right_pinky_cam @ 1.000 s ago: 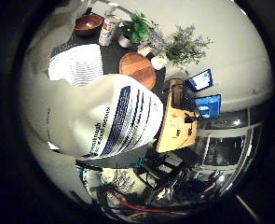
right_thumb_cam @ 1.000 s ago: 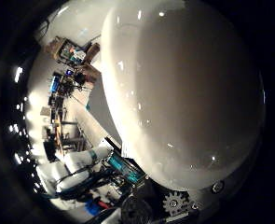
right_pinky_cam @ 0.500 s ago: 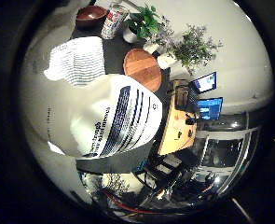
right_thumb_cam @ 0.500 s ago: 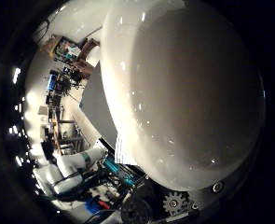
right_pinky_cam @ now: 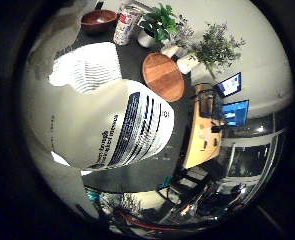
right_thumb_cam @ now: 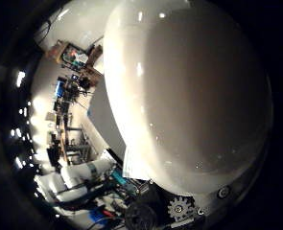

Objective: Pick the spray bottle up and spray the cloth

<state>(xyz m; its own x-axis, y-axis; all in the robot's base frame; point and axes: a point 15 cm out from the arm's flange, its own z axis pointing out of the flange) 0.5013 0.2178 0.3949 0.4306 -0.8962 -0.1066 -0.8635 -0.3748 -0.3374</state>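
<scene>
- Spray bottle [right_thumb_cam: 189, 96]: white body fills most of the thumb-side palm view, so it sits right against the palm. In the little-finger-side view the same bottle shows its label of dark printed lines, also very close to the camera.
- Hand [right_thumb_cam: 179, 208]: only a geared part and dark body parts show at the edge of the thumb-side view, just beside the bottle. Fingers are not seen clearly in either view; cannot tell whether they are curled round the bottle or straight.
- Bottle appears clear of the dark table [right_pinky_cam: 137, 172], which lies behind and below it; contact with the surface cannot be confirmed either way.
- Cloth [right_pinky_cam: 89, 67]: white with fine dark stripes, lying flat on the table, partly hidden behind the bottle's upper edge.
- Round wooden board [right_pinky_cam: 163, 76]: on the table just beyond the cloth, apart from it.
- Farther along the table: a dark red bowl [right_pinky_cam: 98, 20], a can [right_pinky_cam: 126, 24] standing upright beside the bowl, and a green potted plant [right_pinky_cam: 158, 26] next to the can.
- A second, greyer plant [right_pinky_cam: 214, 49] in a pale pot stands near the board at the table's far edge.
- Beyond the table: a wooden desk [right_pinky_cam: 199, 132] with lit blue screens [right_pinky_cam: 232, 97].
- Thumb-side view, far background: white arm segments [right_thumb_cam: 81, 175] and cluttered benches.
</scene>
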